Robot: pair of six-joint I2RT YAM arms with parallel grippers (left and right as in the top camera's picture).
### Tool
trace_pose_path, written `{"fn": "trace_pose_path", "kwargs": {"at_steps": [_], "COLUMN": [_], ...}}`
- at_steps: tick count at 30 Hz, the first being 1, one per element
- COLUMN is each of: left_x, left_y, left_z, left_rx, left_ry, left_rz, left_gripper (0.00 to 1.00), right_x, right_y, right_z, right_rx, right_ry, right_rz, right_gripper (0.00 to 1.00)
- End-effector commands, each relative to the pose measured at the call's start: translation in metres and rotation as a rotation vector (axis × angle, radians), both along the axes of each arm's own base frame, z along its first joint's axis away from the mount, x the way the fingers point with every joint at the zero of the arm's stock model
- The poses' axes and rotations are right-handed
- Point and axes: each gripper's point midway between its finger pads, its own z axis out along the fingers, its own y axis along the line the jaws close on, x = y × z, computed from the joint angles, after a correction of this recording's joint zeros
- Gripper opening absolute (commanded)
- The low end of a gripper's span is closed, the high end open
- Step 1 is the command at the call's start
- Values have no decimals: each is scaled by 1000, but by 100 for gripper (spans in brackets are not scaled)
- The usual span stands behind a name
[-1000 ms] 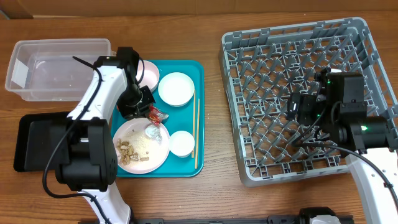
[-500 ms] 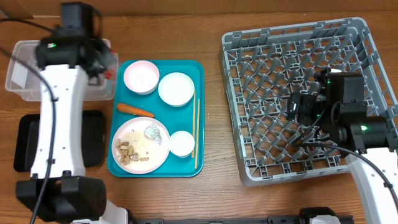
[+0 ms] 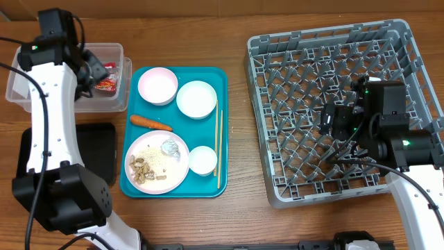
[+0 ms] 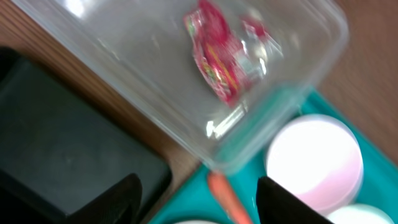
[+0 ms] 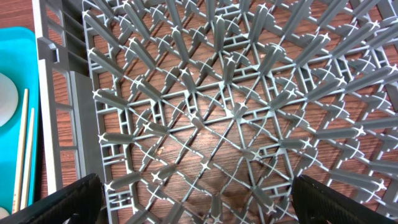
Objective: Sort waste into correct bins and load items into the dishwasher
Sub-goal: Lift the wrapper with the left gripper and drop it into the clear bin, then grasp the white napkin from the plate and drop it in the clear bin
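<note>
A red crinkled snack wrapper lies inside the clear rectangular plastic tub at far left, with the shallow black rectangular tray just nearer. Between these and the large grey lattice dish rack at right lie an orange carrot, three small round white bowls, thin wooden chopsticks, and a pale round plate bearing beige scraps and a crumpled foil ball.

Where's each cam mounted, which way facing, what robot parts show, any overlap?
Overhead: above table, straight down at teal serving tray and grey lattice dish rack; left arm, right arm show.
Left wrist: down into clear plastic tub holding red crinkled wrapper; left gripper at bottom.
Right wrist: down onto rack floor; right gripper at bottom.
Shared: overhead and left wrist see wrapper.
</note>
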Motion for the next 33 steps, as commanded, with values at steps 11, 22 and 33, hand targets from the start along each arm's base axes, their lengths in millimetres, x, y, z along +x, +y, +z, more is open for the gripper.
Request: {"fn": "trace_pose_path", "kwargs": {"at_steps": [11,22,33], "left_x": [-106,-139,-134], "left_y": [-157,-173,-174], "left_z": [-58,-128,-155], "left_rx": [-211,-183,-184], "left_ry": [442,538,484], "left_rz": [-375,-344,-346], "left_gripper": [69,65,32], "right_x": [2,0,-1], "right_y": [-2,-2,-2], "right_z": [11,10,9], "right_rx": [-9,-9,-9], "right_ry": [-26,-19,-15], "right_rz": [-5,-5,-5], "right_gripper": [100,100,100]}}
